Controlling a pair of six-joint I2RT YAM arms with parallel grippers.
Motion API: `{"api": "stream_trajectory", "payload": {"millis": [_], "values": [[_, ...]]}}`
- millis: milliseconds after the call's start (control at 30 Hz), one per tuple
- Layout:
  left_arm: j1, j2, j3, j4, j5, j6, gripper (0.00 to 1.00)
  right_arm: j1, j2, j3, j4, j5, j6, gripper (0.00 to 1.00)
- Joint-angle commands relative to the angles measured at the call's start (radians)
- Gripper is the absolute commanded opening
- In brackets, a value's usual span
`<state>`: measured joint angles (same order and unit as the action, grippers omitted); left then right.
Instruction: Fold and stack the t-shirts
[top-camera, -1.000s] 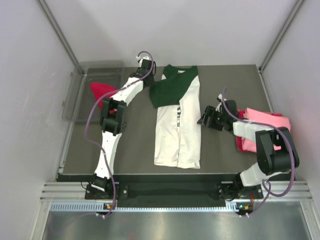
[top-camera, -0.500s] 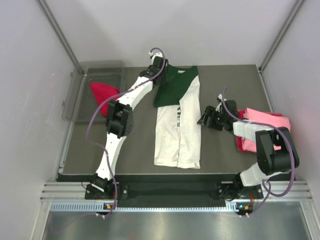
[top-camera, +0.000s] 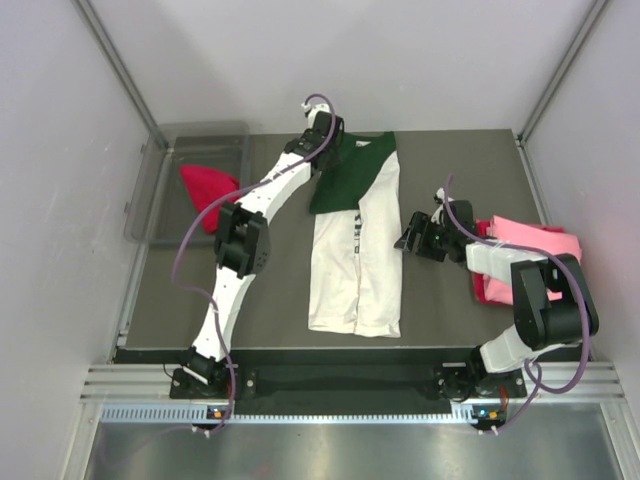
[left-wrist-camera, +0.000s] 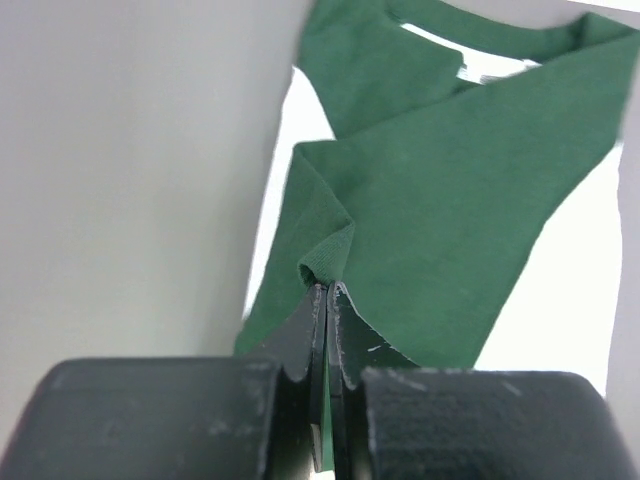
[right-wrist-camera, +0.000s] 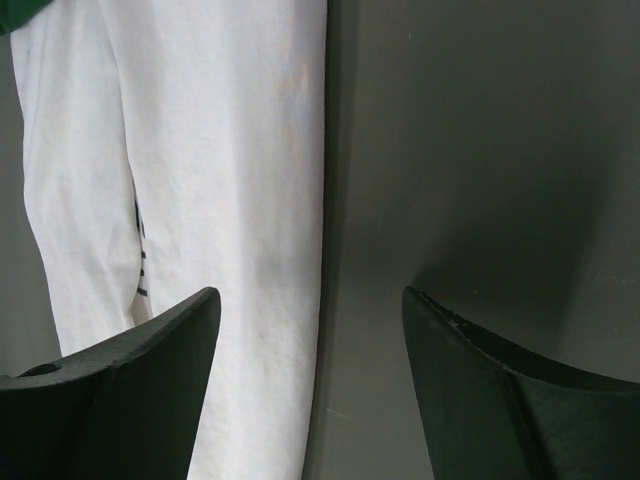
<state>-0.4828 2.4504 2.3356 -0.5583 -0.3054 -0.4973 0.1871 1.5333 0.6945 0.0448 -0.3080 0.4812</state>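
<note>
You have the left gripper (left-wrist-camera: 328, 292) at the bottom centre of the frame. Its two black fingers (left-wrist-camera: 350, 335) are pressed flat together on a raised fold of the soft white-and-dark-green cloth t-shirt (left-wrist-camera: 440, 200). From that pinch the green fabric fans out toward the upper right, where the neckline lies near the top edge. White cloth shows in a narrow strip left of the green and again at lower right. A plain pale grey surface (left-wrist-camera: 130, 180) fills the left half.
</note>
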Motion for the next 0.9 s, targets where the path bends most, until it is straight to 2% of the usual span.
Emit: {"api": "stream_trajectory", "payload": {"millis": [0,467,533,567,600,867], "values": [[-0.028,-0.01,0.044,0.003,-0.017,-0.035,0.0,-0.002,-0.013,0.002,0.043,-0.006,-0.015,0.73],[-0.05,0.058,0.047,0.035,-0.003,-0.22,0.01,-0.002,-0.024,-0.003,0.041,-0.014,-0.012,0.73],[-0.053,0.062,0.045,0.052,0.026,-0.24,0.09,-0.002,-0.025,-0.004,0.043,-0.013,-0.012,0.73],[-0.054,0.065,0.045,0.061,0.041,-0.245,0.24,-0.002,-0.027,-0.007,0.043,-0.013,-0.01,0.73],[-0.056,0.061,0.047,0.064,0.042,-0.248,0.31,-0.002,-0.027,-0.006,0.043,-0.013,-0.012,0.73],[-0.068,-0.002,0.034,0.077,0.089,-0.238,0.43,-0.003,-0.033,-0.012,0.047,-0.006,-0.013,0.73]]}}
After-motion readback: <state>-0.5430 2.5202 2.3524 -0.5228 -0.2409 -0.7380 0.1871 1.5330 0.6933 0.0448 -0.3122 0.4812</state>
